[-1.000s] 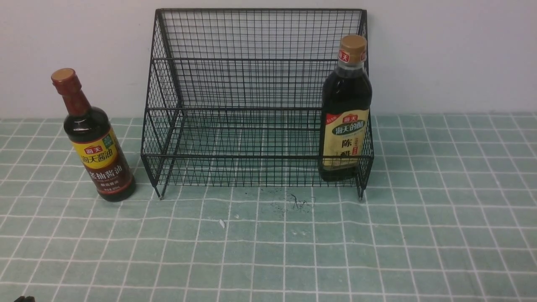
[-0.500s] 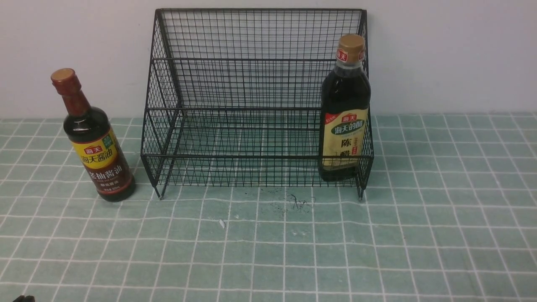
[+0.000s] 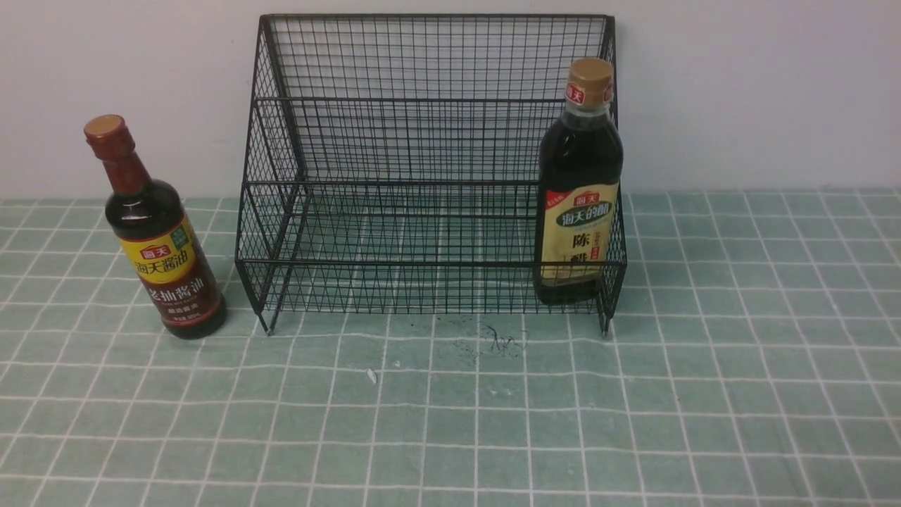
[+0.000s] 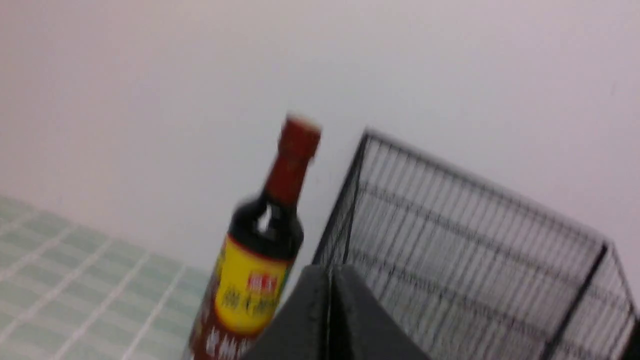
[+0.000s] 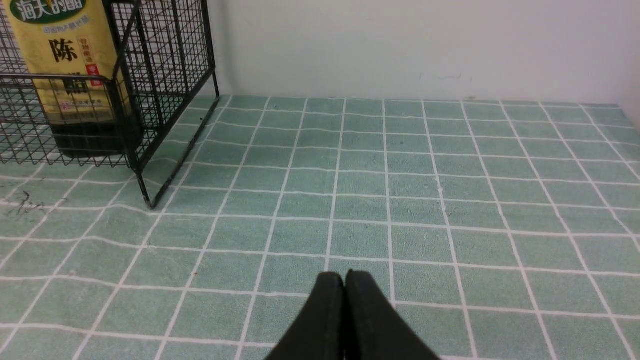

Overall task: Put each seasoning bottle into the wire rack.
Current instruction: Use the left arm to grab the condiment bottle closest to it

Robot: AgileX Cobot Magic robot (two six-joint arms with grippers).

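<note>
Black jaws of the left gripper meet tip to tip and hold nothing. Ahead of them, and clear of any contact, stands the slim bottle with its dark red cap and yellow-and-brown label. The sloped side of the wire rack rises just beside it. This wrist view is blurred, so how much gap lies between the tips and the bottle cannot be judged.

The right gripper is likewise closed on nothing. It sits low over the green checked cloth, well apart from the rack's right front corner. Behind that corner's mesh, the cream label of the wider bottle shows.

Neither gripper appears in the front view. There the wider bottle, with its tan cap, stands on its base in the lower front tier of the rack, close against the right side wall. The slim bottle stands on the cloth outside the rack, just beside its left side, with a narrow gap between them.

Judged progress is one bottle of two placed, with the slim one left. The left arm is the nearer to it. The jaws would need to part before a grasp, and the bottle would need to be lifted over the front rail.
</note>
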